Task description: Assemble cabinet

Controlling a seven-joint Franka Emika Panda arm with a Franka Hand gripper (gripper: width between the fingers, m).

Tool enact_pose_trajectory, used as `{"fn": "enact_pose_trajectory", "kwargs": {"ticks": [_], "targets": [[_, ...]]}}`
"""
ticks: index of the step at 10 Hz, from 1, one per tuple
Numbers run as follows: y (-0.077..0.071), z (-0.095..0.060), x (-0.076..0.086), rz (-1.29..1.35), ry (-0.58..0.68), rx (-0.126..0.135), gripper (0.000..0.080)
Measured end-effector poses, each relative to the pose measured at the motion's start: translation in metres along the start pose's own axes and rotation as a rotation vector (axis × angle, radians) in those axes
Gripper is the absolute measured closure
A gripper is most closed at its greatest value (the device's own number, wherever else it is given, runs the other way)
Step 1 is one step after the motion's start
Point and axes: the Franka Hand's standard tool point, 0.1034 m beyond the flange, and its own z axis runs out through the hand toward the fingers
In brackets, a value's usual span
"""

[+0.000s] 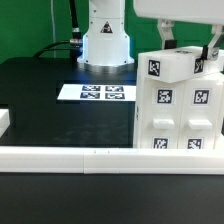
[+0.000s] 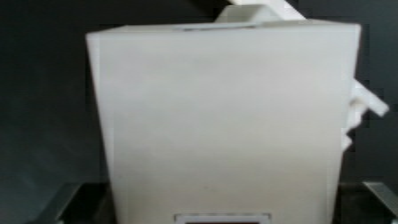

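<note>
The cabinet (image 1: pixel 175 120) is a big white box with several black-and-white tags, standing at the exterior view's right on the black table. My gripper (image 1: pixel 190 50) comes down from above, one finger on each side of its upper part. In the wrist view the cabinet (image 2: pixel 214 110) fills the space between the two dark fingers (image 2: pixel 57 205), a plain white face with a small slot near its edge. The jaws stand wide and closed against the cabinet's sides. Smaller white panel pieces (image 2: pixel 365 100) stick out beyond the body.
The marker board (image 1: pixel 98 92) lies flat on the table in front of the robot's white base (image 1: pixel 105 40). A long low white rail (image 1: pixel 80 155) runs along the near edge, with a short piece (image 1: pixel 5 122) at the exterior view's left.
</note>
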Motion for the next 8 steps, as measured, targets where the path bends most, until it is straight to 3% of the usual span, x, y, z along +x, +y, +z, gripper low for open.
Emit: {"fn": "enact_pose_trajectory", "kwargs": {"ticks": [8], "targets": [[-0.0039, -0.0005, -0.0038, 0.521, -0.025, 0.022, 0.0236]]}}
